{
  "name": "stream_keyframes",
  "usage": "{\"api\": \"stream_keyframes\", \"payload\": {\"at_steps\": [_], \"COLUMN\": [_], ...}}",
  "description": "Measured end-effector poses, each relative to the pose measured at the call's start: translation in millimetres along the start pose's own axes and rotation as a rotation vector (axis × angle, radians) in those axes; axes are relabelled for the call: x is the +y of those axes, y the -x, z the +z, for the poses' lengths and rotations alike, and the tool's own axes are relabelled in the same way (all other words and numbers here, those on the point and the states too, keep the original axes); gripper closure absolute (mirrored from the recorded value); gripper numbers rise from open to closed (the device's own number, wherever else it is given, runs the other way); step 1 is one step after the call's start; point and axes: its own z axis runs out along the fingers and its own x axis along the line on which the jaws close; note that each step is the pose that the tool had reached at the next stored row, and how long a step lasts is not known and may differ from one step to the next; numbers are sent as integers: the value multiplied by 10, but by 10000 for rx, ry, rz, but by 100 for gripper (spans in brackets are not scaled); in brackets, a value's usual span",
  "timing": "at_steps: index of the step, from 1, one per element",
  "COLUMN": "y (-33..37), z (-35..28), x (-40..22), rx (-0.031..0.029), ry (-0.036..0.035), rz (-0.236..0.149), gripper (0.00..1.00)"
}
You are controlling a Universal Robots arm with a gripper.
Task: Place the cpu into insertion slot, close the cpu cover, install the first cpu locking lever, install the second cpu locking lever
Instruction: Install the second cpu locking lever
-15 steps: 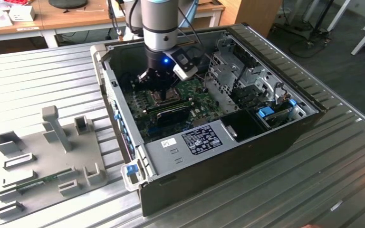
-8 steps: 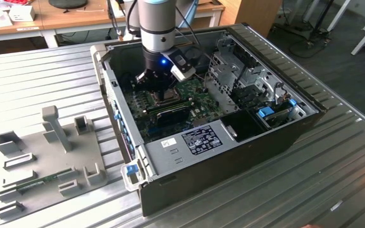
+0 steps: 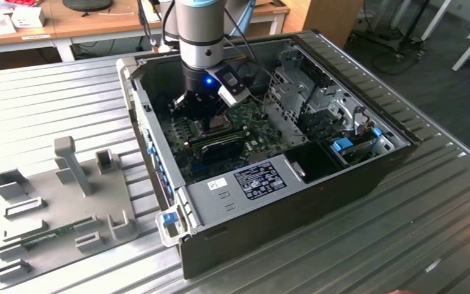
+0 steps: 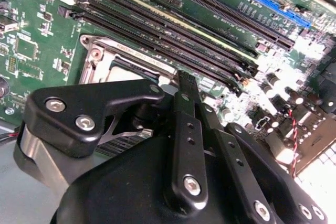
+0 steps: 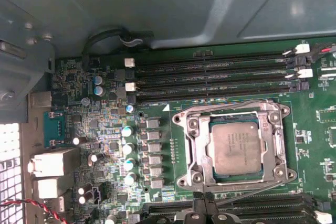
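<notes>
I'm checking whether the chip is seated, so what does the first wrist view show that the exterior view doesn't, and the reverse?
First wrist view alone: the cpu lies flat in the insertion slot, with the cpu cover framing it.

Exterior view alone: the whole computer case on the ribbed metal table, the grey fixture tray, and the arm reaching down into the case.

Both: the green motherboard and black memory slots.

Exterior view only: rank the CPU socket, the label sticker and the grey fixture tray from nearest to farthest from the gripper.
1. CPU socket, directly beneath the gripper.
2. Label sticker, at the case's near end.
3. Grey fixture tray, outside the case, on the exterior view's left.
</notes>
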Motion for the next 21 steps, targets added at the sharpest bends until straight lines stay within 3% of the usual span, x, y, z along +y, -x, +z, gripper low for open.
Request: {"api": "stream_keyframes", "payload": {"at_steps": [8,10,21], "y": [-24,-45,-59], "z": [42,87,117], "x": [-2,-3,-4], "rx": [0,0,1], "ry": [0,0,-1], "rz": [-1,-1,-1], "gripper": [89,89,89]}}
